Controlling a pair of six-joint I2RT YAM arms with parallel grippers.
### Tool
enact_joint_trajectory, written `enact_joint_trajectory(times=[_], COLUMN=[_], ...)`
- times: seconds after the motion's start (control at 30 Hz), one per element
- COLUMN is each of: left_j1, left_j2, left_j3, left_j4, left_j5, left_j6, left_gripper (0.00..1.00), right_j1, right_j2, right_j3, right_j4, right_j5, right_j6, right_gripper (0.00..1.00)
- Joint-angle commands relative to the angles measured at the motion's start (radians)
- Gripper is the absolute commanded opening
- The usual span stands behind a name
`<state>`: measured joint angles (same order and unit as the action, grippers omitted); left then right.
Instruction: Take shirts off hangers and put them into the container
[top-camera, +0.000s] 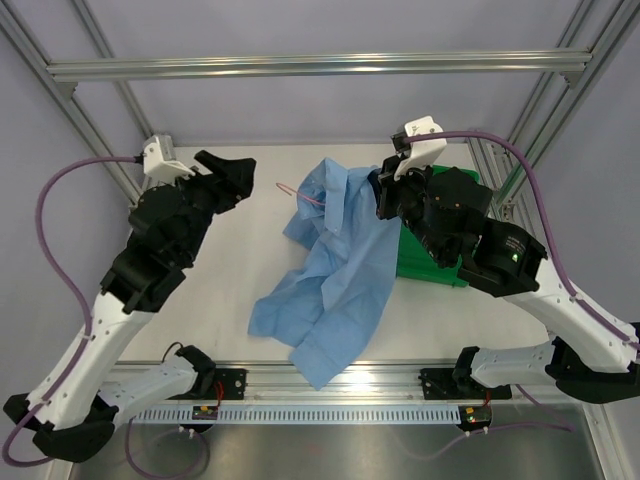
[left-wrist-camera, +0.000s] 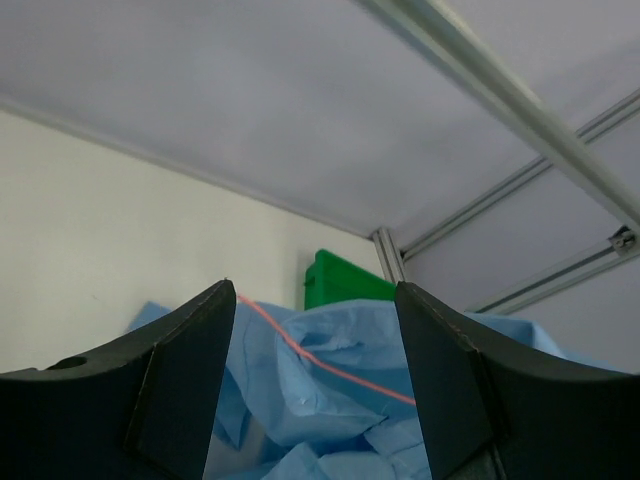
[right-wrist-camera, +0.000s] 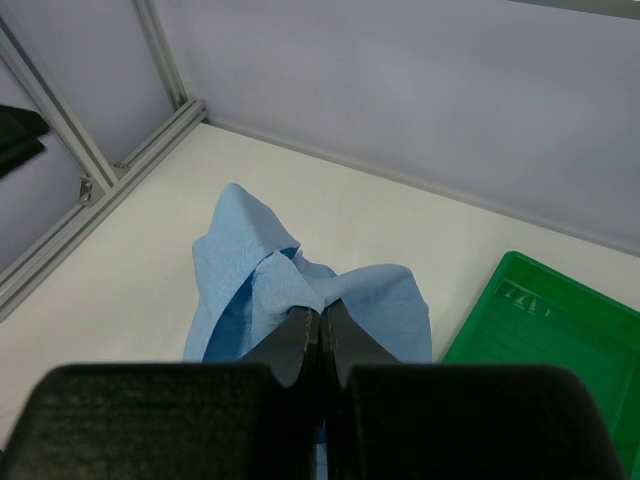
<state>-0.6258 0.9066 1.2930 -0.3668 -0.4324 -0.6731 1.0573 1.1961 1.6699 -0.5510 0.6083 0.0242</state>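
Note:
The light blue shirt (top-camera: 335, 270) hangs from my right gripper (top-camera: 379, 190), which is shut on a bunched fold of it (right-wrist-camera: 322, 312), and drapes down to the table near the front edge. The pink hanger (top-camera: 300, 195) still sits in the cloth, its small hook poking out to the left. My left gripper (top-camera: 243, 178) is open, just left of that hook and apart from it. In the left wrist view the hanger wire (left-wrist-camera: 330, 366) runs across the shirt (left-wrist-camera: 340, 400) between the spread fingers (left-wrist-camera: 190, 370). The green container (top-camera: 432, 262) lies under my right arm, partly hidden.
Aluminium frame posts (top-camera: 500, 175) stand behind and to the right of the container. In the right wrist view the container (right-wrist-camera: 550, 340) lies to the right of the held cloth, with a frame rail (right-wrist-camera: 90, 190) along the table's left edge.

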Motion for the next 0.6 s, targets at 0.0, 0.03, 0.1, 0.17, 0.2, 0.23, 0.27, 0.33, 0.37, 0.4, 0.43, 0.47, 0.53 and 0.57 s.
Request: enact_joint_trajectory(times=[0.0, 0.03, 0.1, 0.17, 0.2, 0.23, 0.27, 0.33, 0.37, 0.4, 0.43, 0.47, 0.53, 0.57], left_j1=[0.084, 0.139, 0.181, 0.23, 0.253, 0.299, 0.316, 0.346, 0.354, 0.357, 0.36, 0.36, 0.362, 0.362], left_j2=[0.012, 0.017, 0.029, 0.012, 0.011, 0.012, 0.015, 0.035, 0.047, 0.075, 0.092, 0.103, 0.135, 0.141], left_j3=[-0.093, -0.134, -0.178, -0.278, -0.319, -0.381, -0.409, -0.449, -0.475, -0.48, -0.482, -0.489, -0.504, -0.508], left_j4=[0.119, 0.144, 0.199, 0.259, 0.351, 0.399, 0.443, 0.57, 0.647, 0.672, 0.695, 0.721, 0.801, 0.836], left_j5=[0.214, 0.316, 0.383, 0.418, 0.45, 0.522, 0.549, 0.608, 0.632, 0.653, 0.681, 0.688, 0.708, 0.709], left_j6=[-0.199, -0.229, -0.304, -0.354, -0.42, -0.46, -0.492, -0.58, -0.63, -0.652, -0.672, -0.687, -0.738, -0.765], left_gripper=[0.71, 0.71, 0.7, 0.7, 0.7, 0.69, 0.69, 0.68, 0.67, 0.66, 0.65, 0.63, 0.62, 0.62], right_j1=[-0.008, -0.008, -0.008, -0.006, -0.008, -0.01, -0.008, -0.008, -0.006, -0.008, -0.006, -0.006, -0.008, -0.008], right_j2=[-0.026, -0.027, -0.033, -0.041, -0.041, -0.043, -0.041, -0.041, -0.04, -0.041, -0.044, -0.043, -0.044, -0.044], right_j3=[0.047, 0.045, 0.044, 0.037, 0.039, 0.04, 0.042, 0.045, 0.042, 0.04, 0.037, 0.039, 0.039, 0.039], right_j4=[0.036, 0.036, 0.028, 0.033, 0.03, 0.029, 0.028, 0.022, 0.023, 0.025, 0.026, 0.028, 0.025, 0.025], right_j5=[-0.004, -0.004, -0.002, -0.002, -0.008, -0.01, -0.01, -0.012, -0.012, -0.012, -0.01, -0.01, -0.019, -0.021], right_j6=[-0.018, -0.018, -0.017, -0.017, -0.018, -0.017, -0.018, -0.017, -0.017, -0.021, -0.047, -0.047, -0.044, -0.044], right_gripper=[0.0, 0.0, 0.0, 0.0, 0.0, 0.0, 0.0, 0.0, 0.0, 0.0, 0.0, 0.0, 0.0, 0.0])
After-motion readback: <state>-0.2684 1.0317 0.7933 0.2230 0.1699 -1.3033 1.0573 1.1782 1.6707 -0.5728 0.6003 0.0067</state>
